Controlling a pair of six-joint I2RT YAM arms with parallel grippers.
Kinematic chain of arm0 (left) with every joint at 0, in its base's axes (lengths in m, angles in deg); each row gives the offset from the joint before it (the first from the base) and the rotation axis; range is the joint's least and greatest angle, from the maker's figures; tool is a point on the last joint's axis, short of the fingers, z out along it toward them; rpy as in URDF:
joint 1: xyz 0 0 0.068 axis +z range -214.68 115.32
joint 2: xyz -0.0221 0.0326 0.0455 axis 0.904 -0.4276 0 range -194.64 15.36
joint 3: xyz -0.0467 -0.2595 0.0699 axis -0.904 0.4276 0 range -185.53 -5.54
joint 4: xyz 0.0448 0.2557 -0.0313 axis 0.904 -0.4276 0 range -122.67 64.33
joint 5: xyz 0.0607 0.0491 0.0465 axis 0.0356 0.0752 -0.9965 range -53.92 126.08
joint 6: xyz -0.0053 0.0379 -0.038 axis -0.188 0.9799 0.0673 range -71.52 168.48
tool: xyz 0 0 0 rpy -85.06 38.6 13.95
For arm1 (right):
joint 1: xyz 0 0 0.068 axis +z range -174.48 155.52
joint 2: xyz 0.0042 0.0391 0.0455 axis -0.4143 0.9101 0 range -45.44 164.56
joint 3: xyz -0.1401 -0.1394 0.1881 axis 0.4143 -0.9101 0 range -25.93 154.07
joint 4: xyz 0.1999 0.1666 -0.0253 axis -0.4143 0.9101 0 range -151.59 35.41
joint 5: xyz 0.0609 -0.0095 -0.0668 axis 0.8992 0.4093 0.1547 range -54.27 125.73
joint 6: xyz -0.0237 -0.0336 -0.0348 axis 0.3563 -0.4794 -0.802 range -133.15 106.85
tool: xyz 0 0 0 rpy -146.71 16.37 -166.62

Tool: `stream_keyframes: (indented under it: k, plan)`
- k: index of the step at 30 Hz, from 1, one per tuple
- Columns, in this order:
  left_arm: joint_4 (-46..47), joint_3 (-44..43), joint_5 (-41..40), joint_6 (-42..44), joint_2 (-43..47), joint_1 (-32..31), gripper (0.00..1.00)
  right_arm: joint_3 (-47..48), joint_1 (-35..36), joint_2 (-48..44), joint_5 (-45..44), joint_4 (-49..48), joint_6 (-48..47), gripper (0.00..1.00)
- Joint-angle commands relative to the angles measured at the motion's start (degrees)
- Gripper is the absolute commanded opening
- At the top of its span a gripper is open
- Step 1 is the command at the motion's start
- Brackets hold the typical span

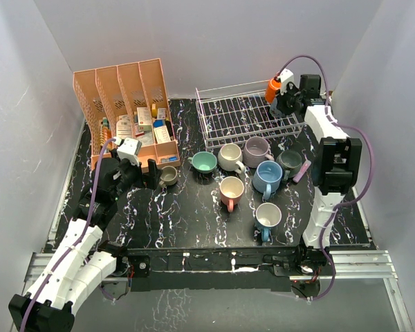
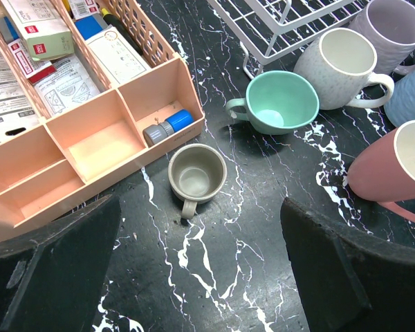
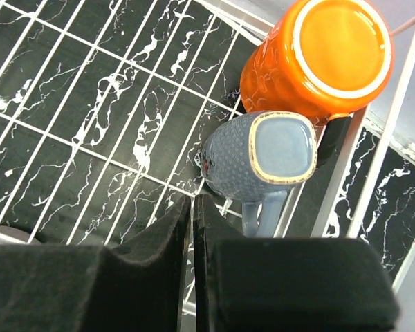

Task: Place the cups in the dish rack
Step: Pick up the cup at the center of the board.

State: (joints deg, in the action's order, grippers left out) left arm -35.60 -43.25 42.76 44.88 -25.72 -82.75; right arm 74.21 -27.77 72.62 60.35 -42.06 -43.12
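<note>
Cups are split between table and rack. Two sit mouth down in the rack's (image 1: 235,114) far right corner, an orange one (image 3: 318,55) and a blue-grey one (image 3: 263,155) touching it. The rest stand upright on the table in front of the rack, among them a teal cup (image 2: 277,104), a cream one (image 2: 342,66) and a pink one (image 2: 394,169).

The right gripper (image 3: 192,214) hangs over that corner with its fingers pressed together and holding nothing. The left gripper (image 2: 200,235) hovers with its fingers wide apart above a small olive cup (image 2: 197,174) just beside the organizer (image 2: 100,149), its handle pointing toward the arm.

These look like glazed ceramic: rigid, probably fairly heavy for their size, slick, and liable to chip against wire or each other. The wall at the rim, one finger inside and one outside and away from the handle, seems the surest hold. The olive cup's open side, facing away from the organizer, looks easiest to reach.
</note>
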Motion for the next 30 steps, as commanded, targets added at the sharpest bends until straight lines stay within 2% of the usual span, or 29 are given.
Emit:
stream_keyframes:
  k: [1, 16, 30]
  plan:
    - [0.00, 0.03, 0.09, 0.66, 0.30, 0.31, 0.97, 4.62, 0.44, 2.63, 0.54, 0.69, 0.41, 0.10]
    - [-0.17, 0.08, -0.26, 0.70, 0.21, 0.31, 0.97, 4.14, 2.23, 5.69, -14.02, -5.48, 5.01, 0.13]
    - [-0.17, 0.07, -0.35, 0.73, 0.21, 0.31, 0.97, 3.78, 2.23, 5.73, -21.78, -10.04, 4.93, 0.16]
